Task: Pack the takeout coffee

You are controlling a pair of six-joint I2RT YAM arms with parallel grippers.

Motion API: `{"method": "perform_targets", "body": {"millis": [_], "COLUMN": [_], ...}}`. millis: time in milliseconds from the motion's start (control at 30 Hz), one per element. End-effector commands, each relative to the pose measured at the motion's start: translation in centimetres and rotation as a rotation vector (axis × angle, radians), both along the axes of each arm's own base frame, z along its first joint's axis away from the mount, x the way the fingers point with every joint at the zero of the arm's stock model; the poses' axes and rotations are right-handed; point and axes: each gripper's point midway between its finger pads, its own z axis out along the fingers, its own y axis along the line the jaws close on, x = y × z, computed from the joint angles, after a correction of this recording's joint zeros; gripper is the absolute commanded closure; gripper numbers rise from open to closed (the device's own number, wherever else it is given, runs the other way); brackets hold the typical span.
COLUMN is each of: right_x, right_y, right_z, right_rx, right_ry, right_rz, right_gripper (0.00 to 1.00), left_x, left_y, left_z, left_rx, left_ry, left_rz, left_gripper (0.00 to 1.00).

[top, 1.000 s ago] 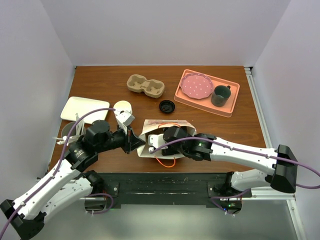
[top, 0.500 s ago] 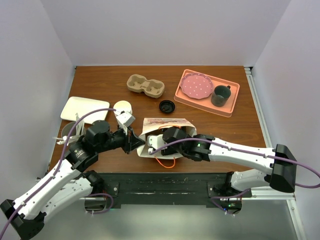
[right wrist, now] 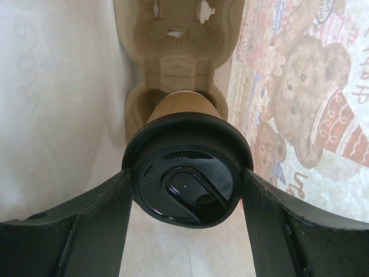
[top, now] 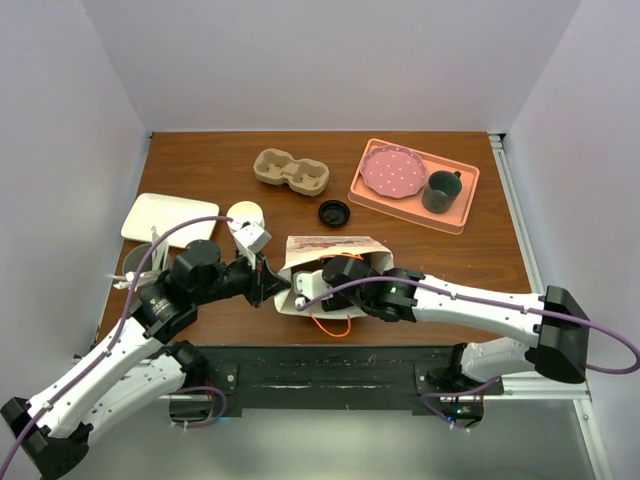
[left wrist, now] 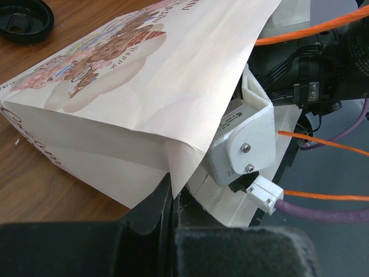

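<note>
The right pincer [right wrist: 185, 193] is spread wide but clamped: its two black fingers [right wrist: 98, 225] press on opposite sides of the black lid of the coffee cup [right wrist: 185, 167], which sits deep inside the paper bag [top: 330, 247]. The left pincer [left wrist: 173, 193] is closed tight, with a thin fold of the bag's mouth pinched between its tips. Only the right wrist view shows the cup. Its tan side runs away from the lid toward a brown pulp holder [right wrist: 179, 34] that lies further in, though whether the cup's base is seated in the holder's near pocket cannot be told. A plain white bag wall passes close by the left finger, and a teddy-bear print shows on the wall close by the right finger. The overhead view hides all of this under the printed paper, with the right arm [top: 450, 298] disappearing into the bag's mouth. It alone shows the rest of the table [top: 220, 160]: a second pulp carrier [top: 291, 171], a pink tray [top: 460, 215] with a spotted plate [top: 393, 171] and a dark mug [top: 441, 190], a white dish [top: 165, 218], and a loose black lid [top: 334, 212] just beyond the bag. The left wrist view shows the bag's mouth up close, propped open, with the right arm's white wrist housing [left wrist: 248, 144] filling the gap and orange cords [left wrist: 323, 23] crossing it. The bag stands upright near the table's front edge, just ahead of the arm bases, and bare wood separates it from the tray.
</note>
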Motion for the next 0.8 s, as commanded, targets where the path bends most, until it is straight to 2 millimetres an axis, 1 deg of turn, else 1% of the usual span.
{"method": "perform_targets", "body": {"millis": [0, 200, 267, 400, 467, 500, 567, 633, 767], "right_x": [1.2, 2.5, 2.6, 2.9, 3.1, 3.3, 3.3, 3.1, 2.7], "right_y": [0.0, -0.1, -0.1, -0.4, -0.4, -0.4, -0.4, -0.5, -0.7], "right_z": [0.6, 1.8, 1.9, 1.6, 2.0, 2.6, 3.2, 3.1, 4.1], "right_rx": [-0.004, 0.015, 0.025, 0.022, 0.029, 0.042, 0.069, 0.070, 0.102], "right_ry": [-0.041, -0.096, -0.102, -0.104, -0.117, -0.132, -0.136, -0.129, -0.128], "right_rz": [-0.042, -0.098, -0.105, -0.113, -0.127, -0.136, -0.135, -0.126, -0.114], "right_gripper": [0.85, 0.87, 0.87, 0.87, 0.88, 0.88, 0.89, 0.89, 0.88], "left_x": [0.3, 0.3, 0.4, 0.6, 0.7, 0.8, 0.9, 1.1, 1.3], "left_y": [-0.6, -0.6, -0.6, -0.6, -0.7, -0.7, -0.7, -0.6, -0.5], "left_z": [2.2, 1.6, 1.6, 1.7, 1.7, 1.7, 1.8, 1.7, 1.8], "left_rx": [-0.046, -0.030, -0.023, -0.022, -0.018, -0.016, -0.016, -0.015, -0.010], "left_ry": [-0.060, -0.054, -0.058, -0.062, -0.062, -0.063, -0.064, -0.063, -0.066], "left_rz": [-0.021, -0.026, -0.028, -0.024, -0.022, -0.017, -0.010, -0.001, 0.013], "left_gripper": [1.00, 1.00, 1.00, 1.00, 1.00, 1.00, 1.00, 1.00, 1.00]}}
